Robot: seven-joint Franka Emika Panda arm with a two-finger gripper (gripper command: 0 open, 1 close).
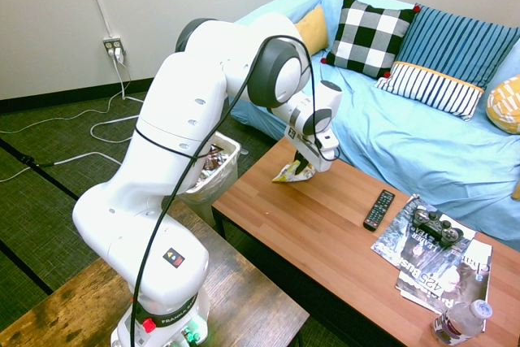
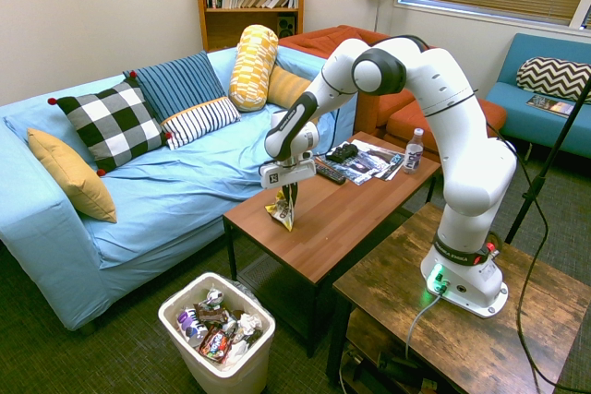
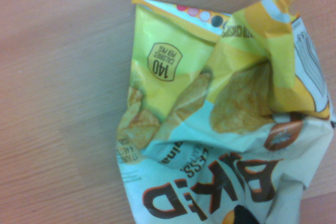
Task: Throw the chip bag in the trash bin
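One hand (image 2: pixel 288 193) points down over the near corner of the wooden surface (image 2: pixel 355 205), and we see it pinched on the top of the chip bag (image 2: pixel 281 211), whose lower edge seems to touch the wood, though the exterior views are too coarse to be sure. Up close, we read "BAKED" on the crumpled yellow-and-white foil. Below that corner, the white trash bin (image 2: pixel 175 325) stands on the floor, full of wrappers.

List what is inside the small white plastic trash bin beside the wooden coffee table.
The white trash bin holds crumpled wrappers, dark, silver and white. Whatever lies beneath them is covered.
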